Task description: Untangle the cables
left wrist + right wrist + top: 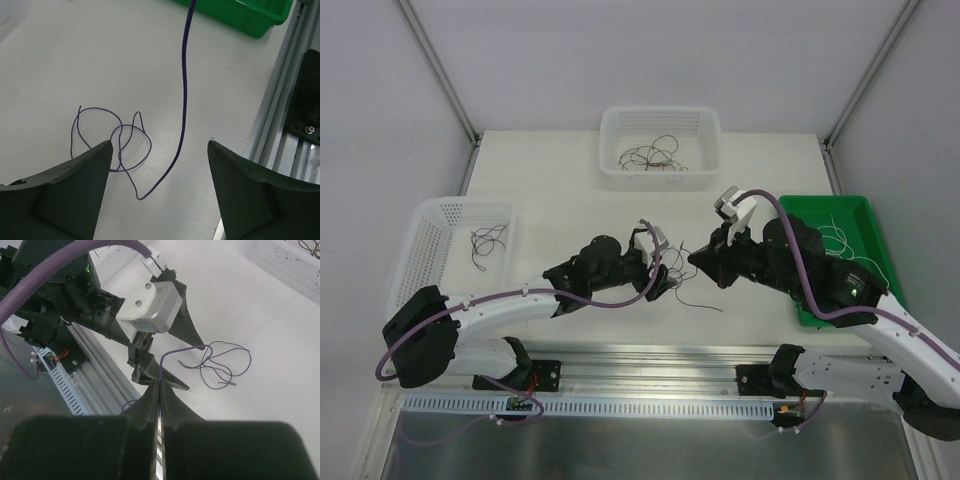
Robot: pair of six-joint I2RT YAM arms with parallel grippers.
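A thin purplish cable (131, 150) lies in loose overlapping loops on the white table, and one end rises steeply out of the left wrist view. It also shows in the right wrist view (220, 367) and, faintly, in the top view (700, 299). My right gripper (160, 379) is shut on that raised end and holds it above the table; in the top view it (693, 258) faces the left gripper. My left gripper (159, 145) is open and empty, hovering over the loops with the rising strand between its jaws. It shows in the top view (670, 278) too.
A white basket (660, 112) at the back holds dark tangled cables (652, 156). A white basket (428, 262) at the left holds a few dark cables (488, 243). A green tray (825, 201) at the right holds white wires (840, 240). An aluminium rail (292, 100) runs along the near table edge.
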